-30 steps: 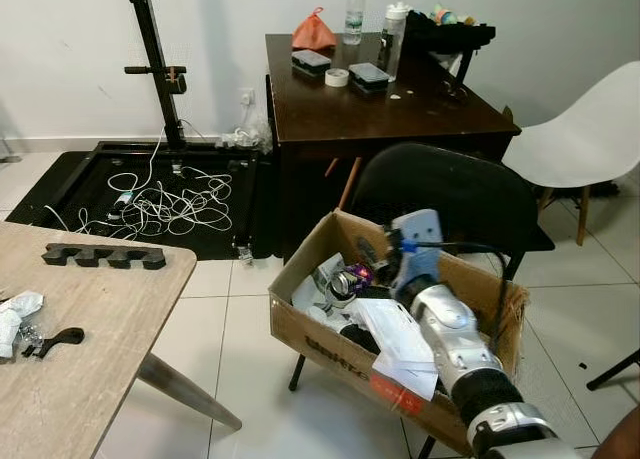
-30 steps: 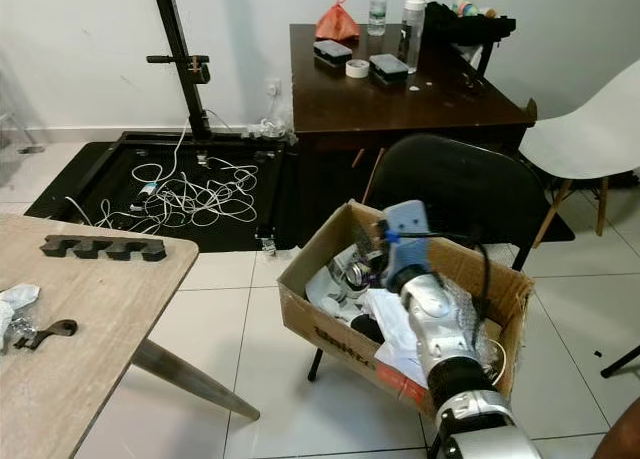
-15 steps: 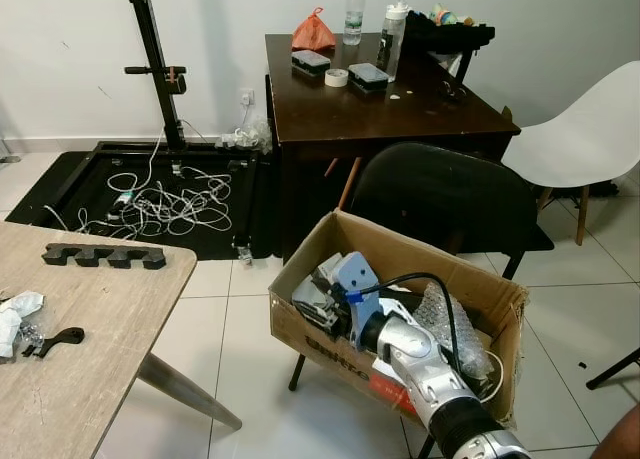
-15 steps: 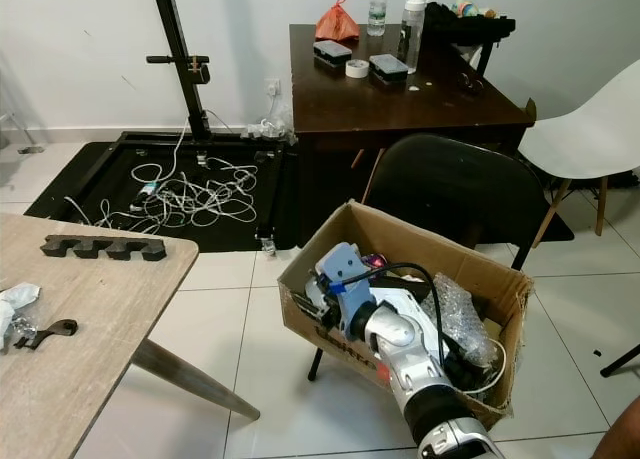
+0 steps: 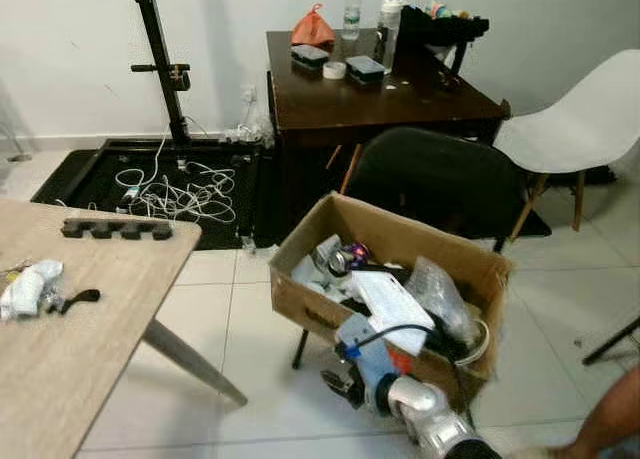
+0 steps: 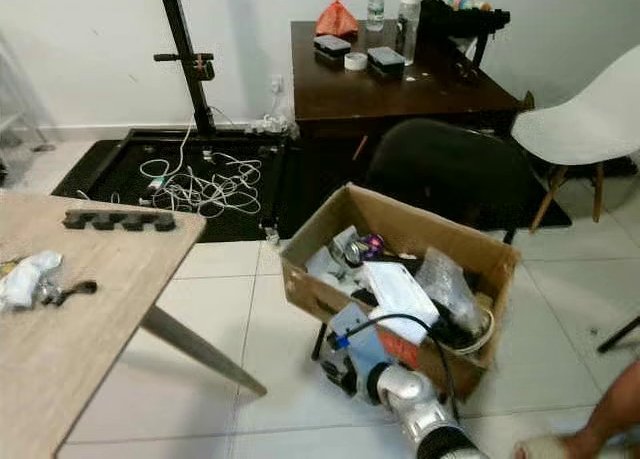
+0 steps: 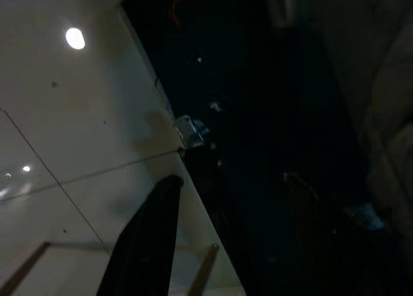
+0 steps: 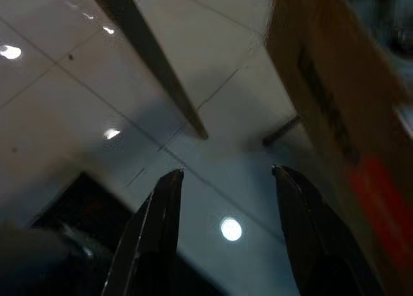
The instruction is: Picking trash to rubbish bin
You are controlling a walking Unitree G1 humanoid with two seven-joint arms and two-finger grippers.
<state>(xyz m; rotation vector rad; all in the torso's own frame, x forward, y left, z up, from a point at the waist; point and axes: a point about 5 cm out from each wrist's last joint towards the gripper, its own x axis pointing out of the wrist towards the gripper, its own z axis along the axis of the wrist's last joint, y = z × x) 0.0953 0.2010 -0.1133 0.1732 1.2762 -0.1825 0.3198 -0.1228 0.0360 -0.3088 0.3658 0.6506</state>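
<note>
The right arm (image 5: 420,429) reaches forward and low from the near right, its silver forearm bent down toward the tiled floor (image 5: 250,379) just in front of the cardboard box (image 5: 300,314). The right gripper (image 8: 222,180) points at the floor beside the box's near wall; in the right wrist view its two black fingers (image 8: 155,225) stand spread apart with nothing between them, only floor tiles and a slanted desk leg (image 8: 148,51) beyond.

The box sits on a black chair (image 5: 430,179) and is heaped with trash: white paper (image 5: 385,299), crumpled clear plastic (image 5: 435,289) and a shiny can (image 5: 342,262).

On the near left, a light wooden desk (image 5: 90,339) carries a crumpled white wrapper (image 5: 25,289), a small black tool (image 5: 78,299) just beside it, and a black notched holder (image 5: 115,229) near the far edge.

The left wrist view is very dark; one black finger (image 7: 145,238) of the left gripper shows over pale floor, and I cannot tell whether that gripper is spread or closed.
</note>
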